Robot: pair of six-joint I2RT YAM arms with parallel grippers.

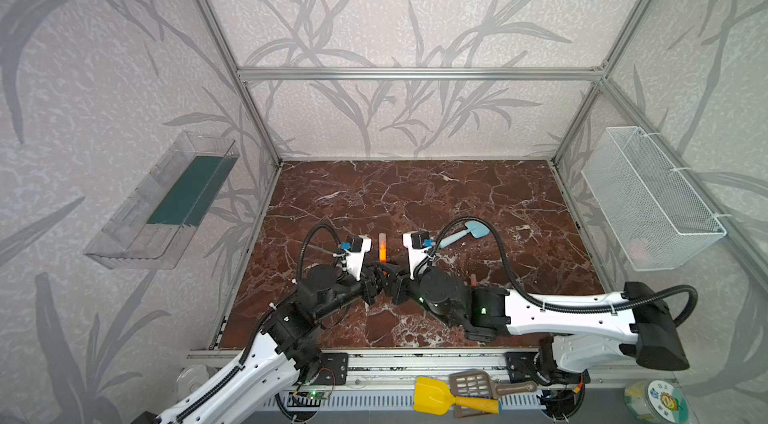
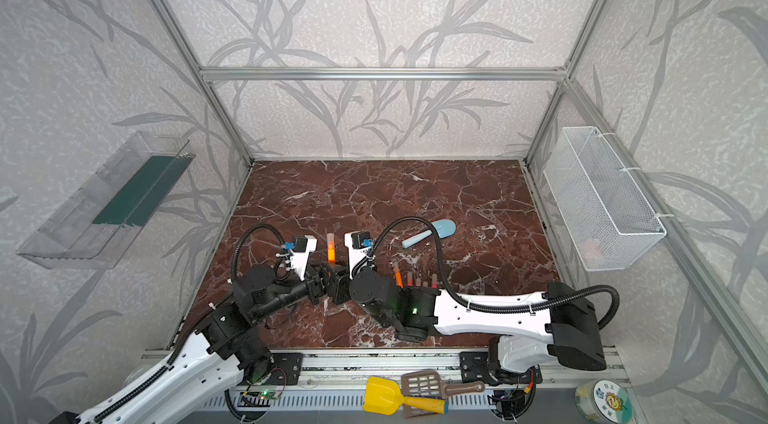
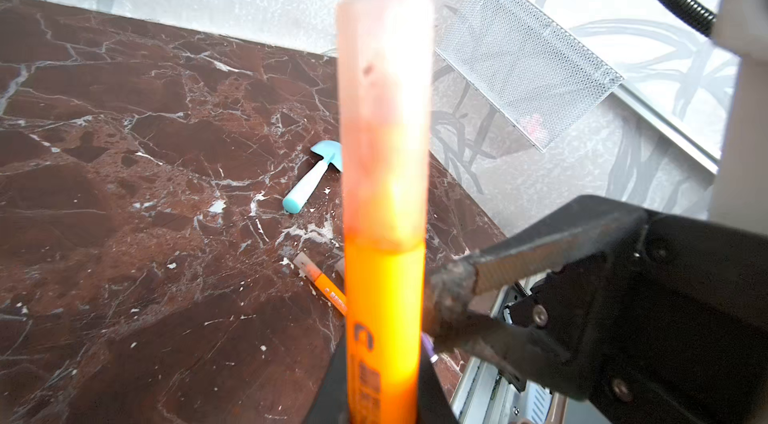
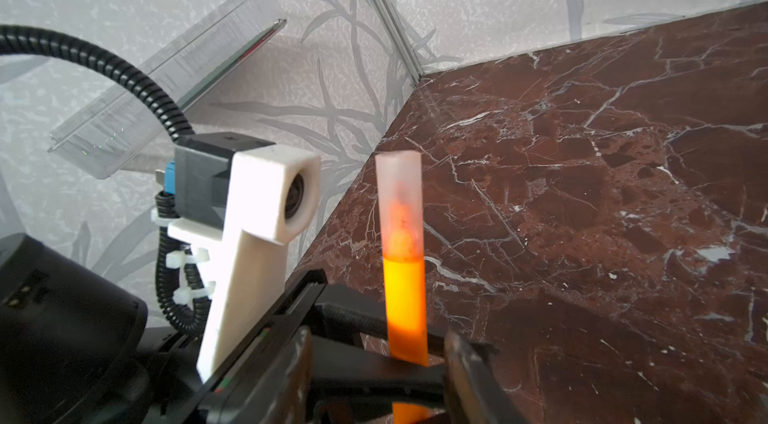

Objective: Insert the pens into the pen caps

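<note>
Gripping a capped orange pen [image 4: 405, 297], left jaws hover over brown marble [image 1: 415, 193] (leaf-patterned walls [image 1: 395, 6] around); right jaws released.

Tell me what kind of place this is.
Probably a robot test cell, not a lived-in room: an aluminium frame boxes in wallpapered panels, a marble-pattern tabletop forms the floor, and a wire basket and clear bin hang on the side walls.
</note>
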